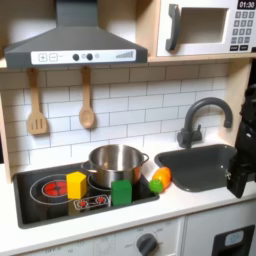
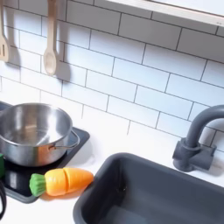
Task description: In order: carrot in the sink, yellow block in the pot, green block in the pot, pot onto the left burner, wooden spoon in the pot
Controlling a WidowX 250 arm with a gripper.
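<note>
Nothing done yet — stubby orange toy carrot [image 2: 63, 181] lying at nine o'clock of the dark grey sink [image 2: 131, 179], outside it. Shiny steel pot [image 1: 115, 163] empty. Black gripper [image 1: 243, 165] at three o'clock — finger opening impossible to tell.

Robot arm [image 1: 243, 160] — black, blocky segments at frame edge, details unclear.

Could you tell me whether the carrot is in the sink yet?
Not yet. The carrot lies on its side at the stove's edge, beside the sink.
</note>
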